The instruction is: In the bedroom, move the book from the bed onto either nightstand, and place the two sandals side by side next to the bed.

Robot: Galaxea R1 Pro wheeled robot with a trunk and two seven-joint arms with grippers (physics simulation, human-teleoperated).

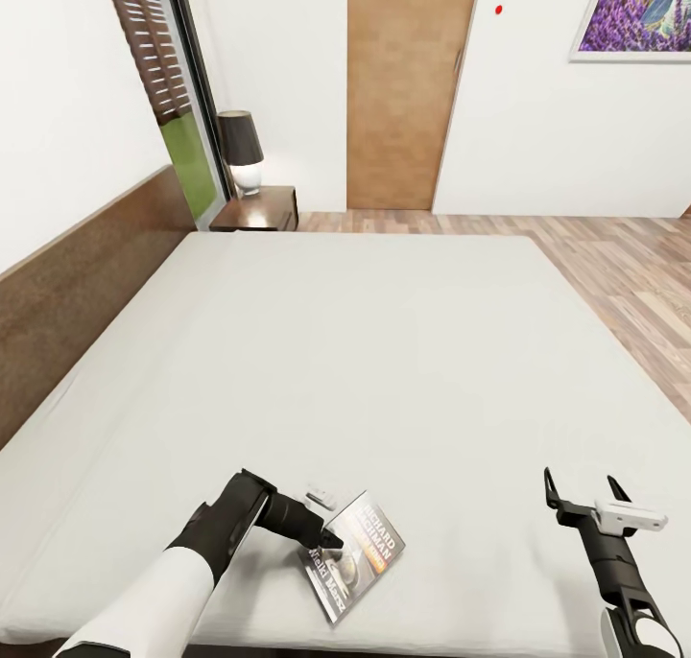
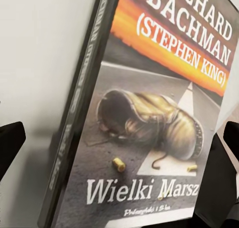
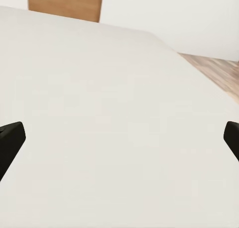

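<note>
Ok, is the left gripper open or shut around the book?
Open: the left gripper has fingertips wide apart either side of the book.

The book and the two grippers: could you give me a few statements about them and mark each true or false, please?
1. The book lies on the bed. True.
2. The left gripper is at the book. True.
3. The right gripper holds a blue sandal. False: it is open and empty above the mattress.
4. The lamp stands on the floor. False: it stands on the nightstand.
5. The book's cover shows a worn shoe. True.
</note>
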